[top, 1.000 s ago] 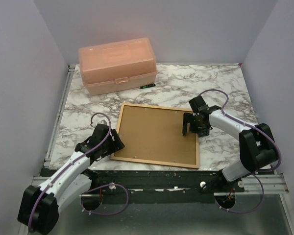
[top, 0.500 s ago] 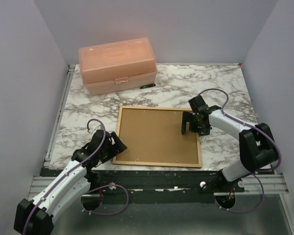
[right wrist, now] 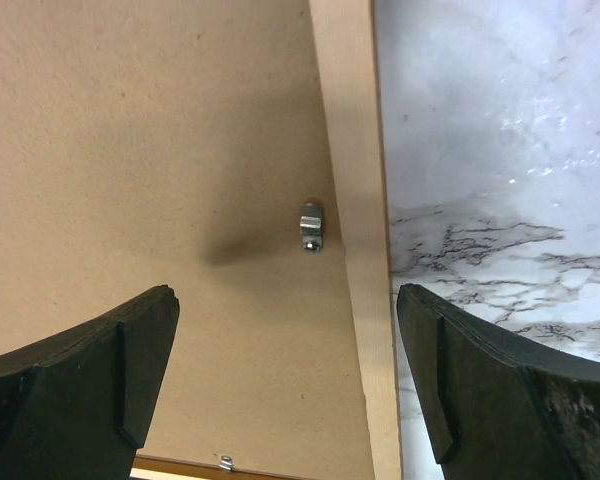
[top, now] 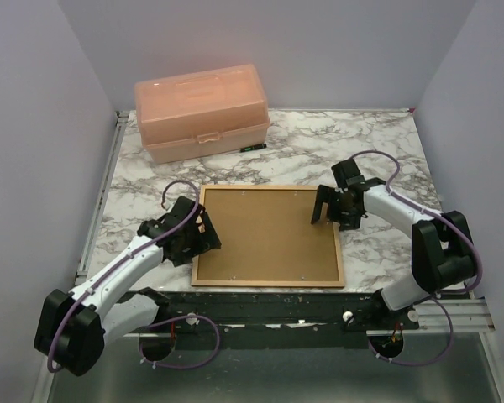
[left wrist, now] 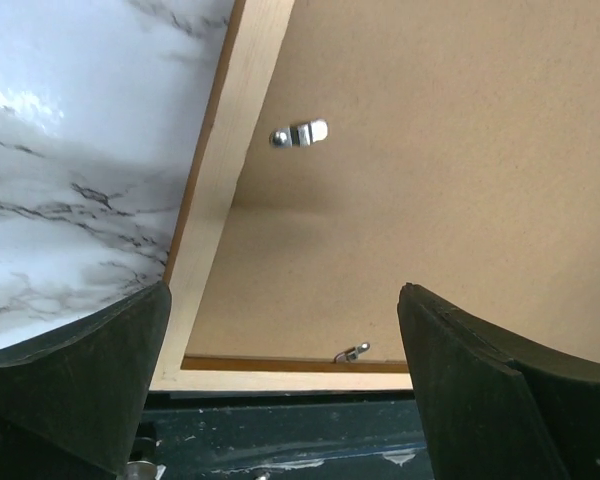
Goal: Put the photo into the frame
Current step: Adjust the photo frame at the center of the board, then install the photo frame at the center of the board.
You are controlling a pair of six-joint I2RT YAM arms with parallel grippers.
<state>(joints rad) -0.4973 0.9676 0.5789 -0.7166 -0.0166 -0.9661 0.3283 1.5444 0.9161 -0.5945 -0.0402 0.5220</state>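
Plainly, the frame (top: 269,282) lay back-up at the centre of the top view, on the marble table (top: 378,151), with the brown board (top: 265,235) filling it. No photo showed in any view, and whether it lay under the board could not be told. The left gripper (top: 208,233) hovered at the frame's left rim, jaws wide apart and holding nothing. The right gripper (top: 329,214) hung over the right rim near the upper corner, jaws likewise spread and empty. Small metal clips (left wrist: 299,133) sat on the board beside the rims. By my judgement the board was the step in hand. Any clip not already clear of the rim wanted turning aside with one fingertip, gently, while the other arm steadied the rim, lest the frame slide on the table.
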